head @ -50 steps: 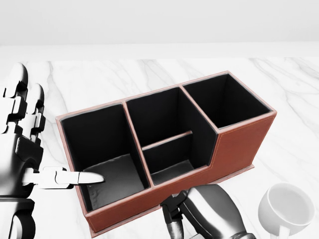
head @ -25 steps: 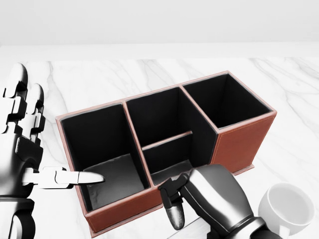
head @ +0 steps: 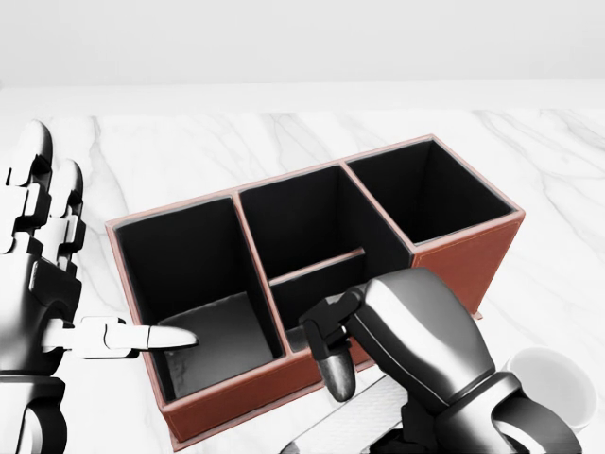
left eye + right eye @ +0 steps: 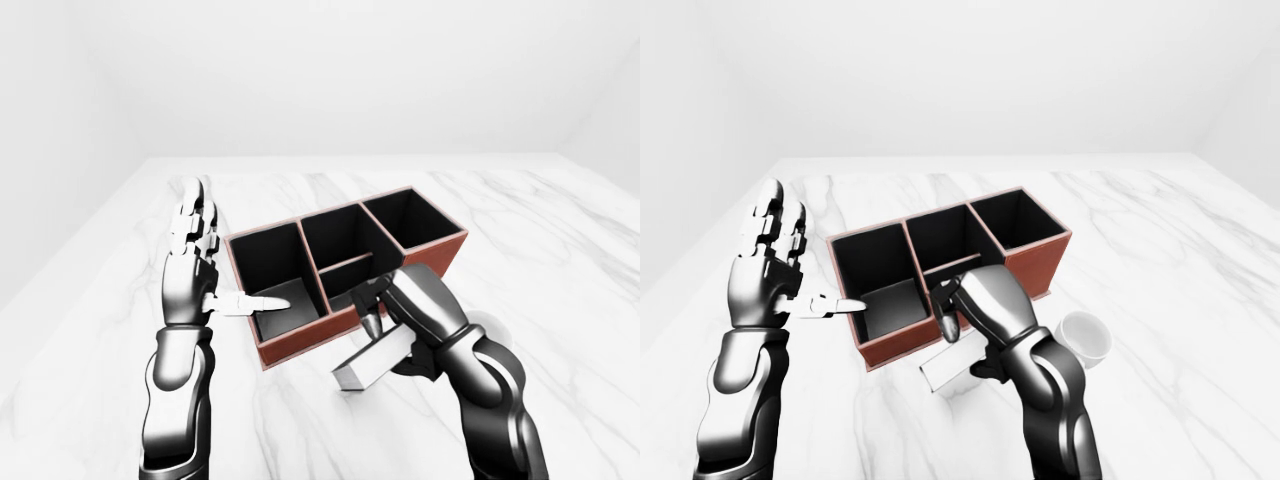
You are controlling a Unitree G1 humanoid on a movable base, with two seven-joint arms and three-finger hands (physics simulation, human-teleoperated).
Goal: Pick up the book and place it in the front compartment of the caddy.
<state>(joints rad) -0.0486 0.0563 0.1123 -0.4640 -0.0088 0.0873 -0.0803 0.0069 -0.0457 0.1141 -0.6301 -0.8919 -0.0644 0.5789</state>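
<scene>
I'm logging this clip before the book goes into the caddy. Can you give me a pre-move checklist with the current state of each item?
1. Book held by the right hand: ok, it hangs tilted under the hand, off the marble table.
2. Grip secure: cannot tell, the fingers underneath are hidden.
3. Small low compartment of the caddy free of objects: ok, what shows of it looks empty, though the right hand covers part of it.
4. Left hand out of the way: not ok, it is open and one finger reaches over the leftmost compartment.
5. Cup clear of the path: ok, it stands right of the arm.
</scene>
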